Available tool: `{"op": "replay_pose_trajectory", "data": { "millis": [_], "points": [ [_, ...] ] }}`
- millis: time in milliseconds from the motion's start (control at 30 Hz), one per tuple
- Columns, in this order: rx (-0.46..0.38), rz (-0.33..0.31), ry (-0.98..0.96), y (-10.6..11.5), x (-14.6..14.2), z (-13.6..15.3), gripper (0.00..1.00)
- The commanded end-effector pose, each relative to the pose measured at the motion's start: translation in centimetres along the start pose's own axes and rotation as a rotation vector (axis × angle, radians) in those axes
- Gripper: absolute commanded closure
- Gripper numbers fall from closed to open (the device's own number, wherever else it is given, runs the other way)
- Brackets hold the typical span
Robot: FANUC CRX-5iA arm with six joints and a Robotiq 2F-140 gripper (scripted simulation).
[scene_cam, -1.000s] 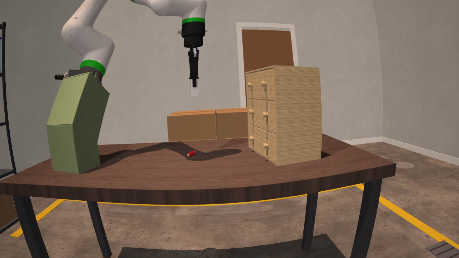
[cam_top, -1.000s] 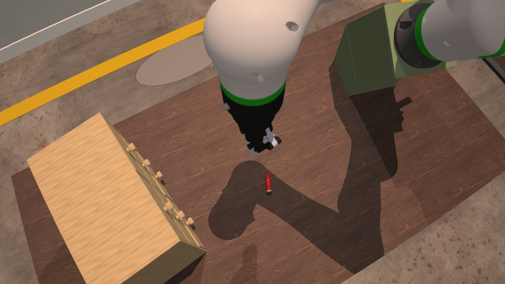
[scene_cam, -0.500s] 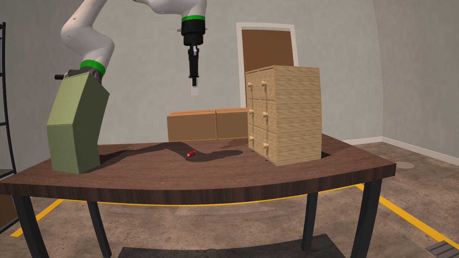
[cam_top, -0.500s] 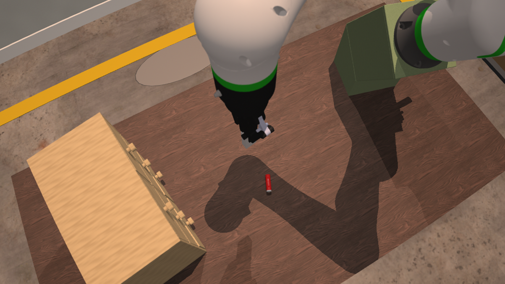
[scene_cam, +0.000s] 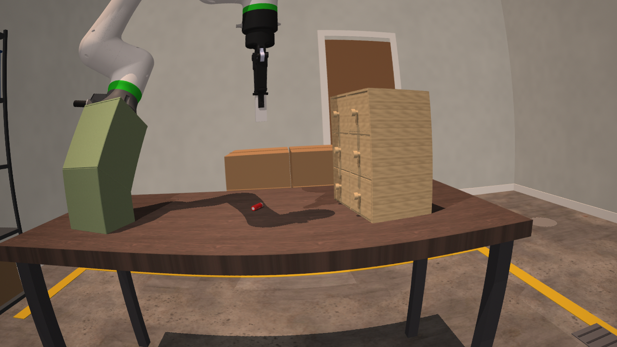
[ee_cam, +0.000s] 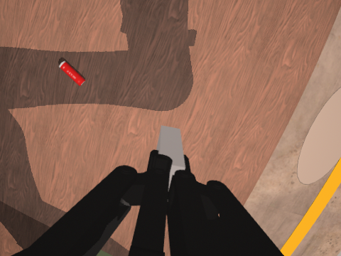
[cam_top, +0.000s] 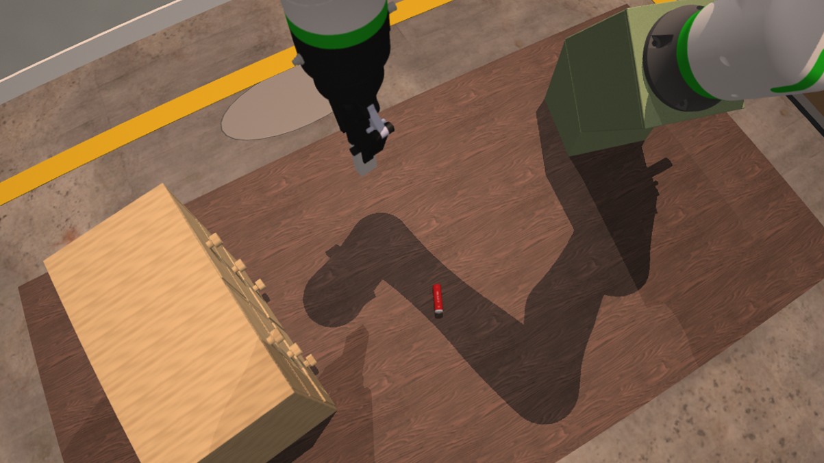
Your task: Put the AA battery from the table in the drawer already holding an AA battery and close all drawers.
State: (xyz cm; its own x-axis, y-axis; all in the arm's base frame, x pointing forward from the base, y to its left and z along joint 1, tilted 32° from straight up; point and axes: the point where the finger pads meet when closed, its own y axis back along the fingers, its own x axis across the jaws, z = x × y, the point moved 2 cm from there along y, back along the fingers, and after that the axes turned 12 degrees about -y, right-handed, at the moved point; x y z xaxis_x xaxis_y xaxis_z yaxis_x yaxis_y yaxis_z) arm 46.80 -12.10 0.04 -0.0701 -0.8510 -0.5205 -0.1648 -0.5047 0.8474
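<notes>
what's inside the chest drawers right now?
Cannot be seen: all six drawers of the chest are pushed in, only fronts and knobs show. One AA battery lies on the table; the tool is shut, empty.

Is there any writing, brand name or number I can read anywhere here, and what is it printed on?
Red battery lying on the table: a small pale mark runs along its side, too small to read.
Wooden chest: no text on it.
Green base block: no text.
Cardboard boxes behind the table: no text visible.
Arm and shut claw: no readable lettering.
Floor: yellow lines only, no words.
</notes>
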Motion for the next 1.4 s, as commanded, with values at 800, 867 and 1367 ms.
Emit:
{"op": "replay_pose_trajectory", "data": {
  "millis": [800, 867, 1367],
  "points": [
    [0.104, -0.023, -0.001, -0.5, 2.5, -0.9, 1.0],
    [0.139, -0.03, -0.001, -0.8, 2.5, -1.1, 1.0],
    [0.409, -0.088, -0.001, -3.2, 2.1, -2.9, 1.0]
  ]
}}
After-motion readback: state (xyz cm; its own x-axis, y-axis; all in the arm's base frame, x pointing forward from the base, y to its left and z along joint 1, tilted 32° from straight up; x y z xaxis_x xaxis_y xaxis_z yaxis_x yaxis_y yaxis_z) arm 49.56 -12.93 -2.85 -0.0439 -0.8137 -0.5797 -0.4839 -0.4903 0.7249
